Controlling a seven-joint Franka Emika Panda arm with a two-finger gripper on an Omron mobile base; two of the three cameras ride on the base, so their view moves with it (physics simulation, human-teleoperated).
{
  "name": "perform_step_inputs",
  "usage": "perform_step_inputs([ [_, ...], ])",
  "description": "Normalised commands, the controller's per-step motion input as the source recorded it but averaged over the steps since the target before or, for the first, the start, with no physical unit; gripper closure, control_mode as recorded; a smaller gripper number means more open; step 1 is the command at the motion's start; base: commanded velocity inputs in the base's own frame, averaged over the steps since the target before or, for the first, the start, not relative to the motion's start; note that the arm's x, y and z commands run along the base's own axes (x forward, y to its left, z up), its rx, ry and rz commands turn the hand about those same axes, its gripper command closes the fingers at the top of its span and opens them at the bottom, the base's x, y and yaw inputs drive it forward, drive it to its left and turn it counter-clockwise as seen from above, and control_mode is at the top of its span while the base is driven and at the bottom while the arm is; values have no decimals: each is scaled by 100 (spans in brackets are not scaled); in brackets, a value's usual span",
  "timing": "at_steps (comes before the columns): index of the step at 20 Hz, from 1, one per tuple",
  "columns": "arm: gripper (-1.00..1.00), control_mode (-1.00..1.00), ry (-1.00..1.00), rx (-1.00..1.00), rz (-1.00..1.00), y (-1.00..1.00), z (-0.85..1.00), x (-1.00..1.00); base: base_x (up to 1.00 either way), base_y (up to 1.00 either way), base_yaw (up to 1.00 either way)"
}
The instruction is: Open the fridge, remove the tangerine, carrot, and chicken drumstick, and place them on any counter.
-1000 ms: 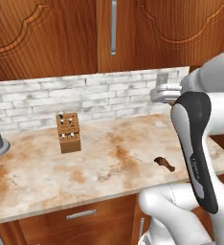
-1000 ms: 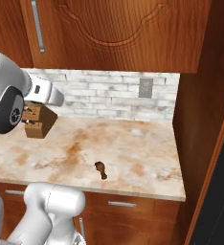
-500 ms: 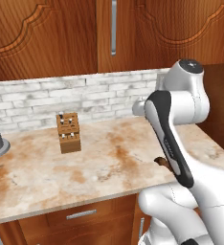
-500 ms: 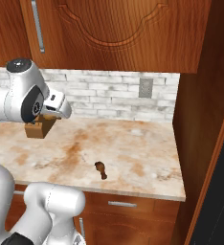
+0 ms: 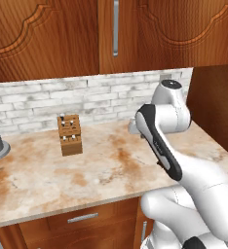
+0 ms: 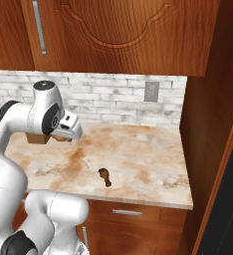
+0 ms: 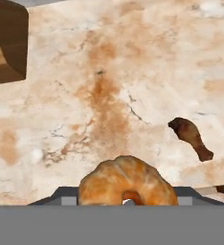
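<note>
The counter (image 6: 138, 149) spreads across mid-frame of the right base view, and the chicken drumstick (image 6: 104, 176) already lies near its front edge, so that item looks delivered. In the hand view the gripper (image 7: 127, 198) is clamped on the tangerine (image 7: 127, 184), bottom centre, hovering over bare stone, likely to set it down. The knife block (image 5: 69, 134) stands well clear, left of centre.

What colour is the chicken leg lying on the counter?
Dark brown; the chicken leg shows best in the hand view.
</note>
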Motion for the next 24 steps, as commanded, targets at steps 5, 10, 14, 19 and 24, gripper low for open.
perform_step_inputs([
  [5, 100, -100, 11, 0, 0, 12, -93, 57, 0, 0, 0],
  [10, 100, -100, 0, -1, 0, 8, -74, 59, 0, 0, 0],
  [14, 100, -100, 0, 0, 0, 1, -71, 45, 0, 0, 0],
  [19, 100, -100, 0, 0, 0, 1, -70, 30, 0, 0, 0],
  [24, 100, -100, 1, 0, 0, 0, -54, 8, 0, 0, 0],
])
